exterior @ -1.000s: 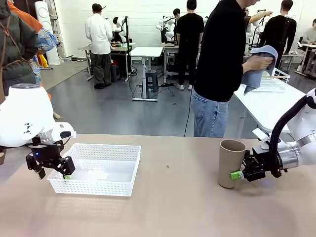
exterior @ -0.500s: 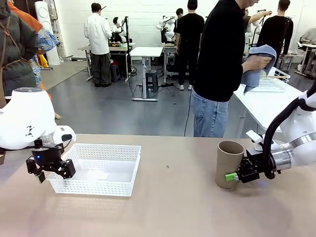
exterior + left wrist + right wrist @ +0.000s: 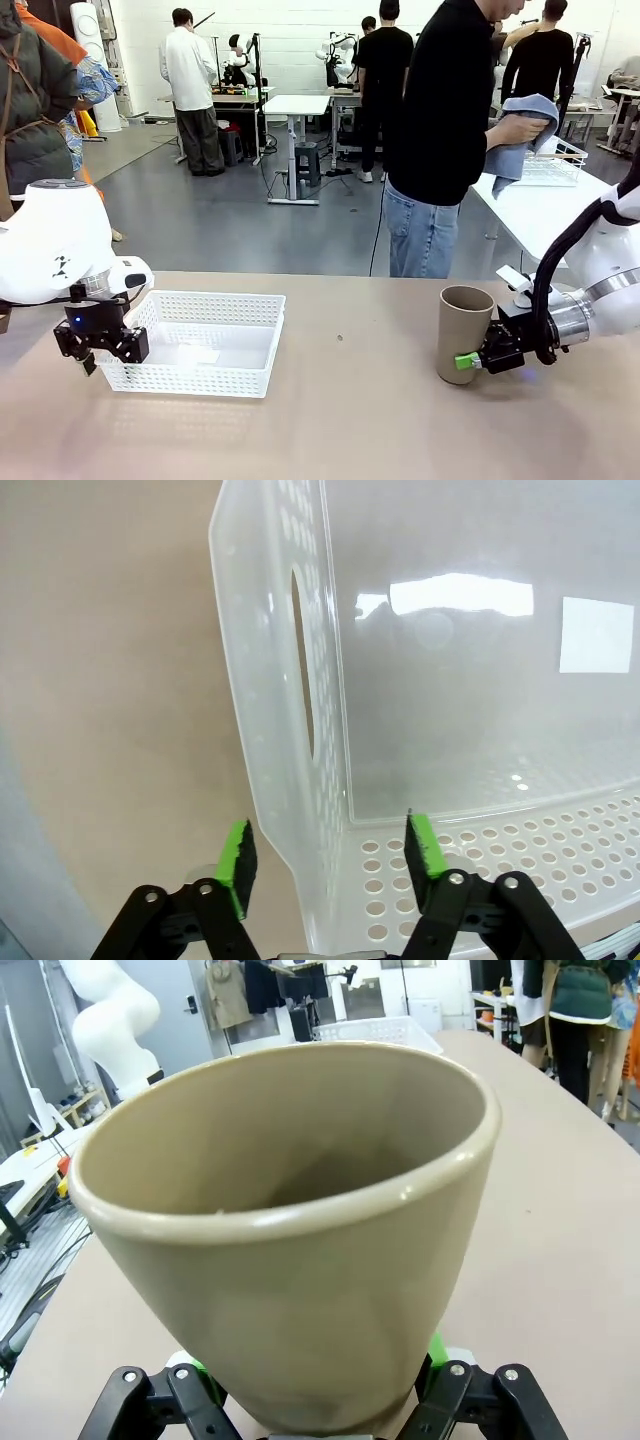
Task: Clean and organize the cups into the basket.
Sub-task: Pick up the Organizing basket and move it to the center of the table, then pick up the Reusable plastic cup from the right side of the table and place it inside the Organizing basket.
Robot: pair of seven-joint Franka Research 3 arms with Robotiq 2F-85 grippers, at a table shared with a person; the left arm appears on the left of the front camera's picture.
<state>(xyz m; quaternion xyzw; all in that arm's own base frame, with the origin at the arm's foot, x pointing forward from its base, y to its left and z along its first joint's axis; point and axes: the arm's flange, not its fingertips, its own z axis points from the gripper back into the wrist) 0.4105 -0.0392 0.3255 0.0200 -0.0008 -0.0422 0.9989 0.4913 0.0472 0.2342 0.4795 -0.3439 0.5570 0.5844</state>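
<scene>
The beige tumbler stands on the table at the right, its narrow base pinched by the right gripper's fingers. It looks stiff, smooth and light, so this low grip suits it. The left gripper's fingers spread astride the basket's left wall.

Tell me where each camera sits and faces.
Front view: between the arms, facing the person across the table; left gripper, right gripper show.
Left wrist view: on that wrist, facing the basket wall between its fingers.
Right wrist view: on that wrist, facing the beige cup it grips.
Front and right wrist views share the cup.
</scene>
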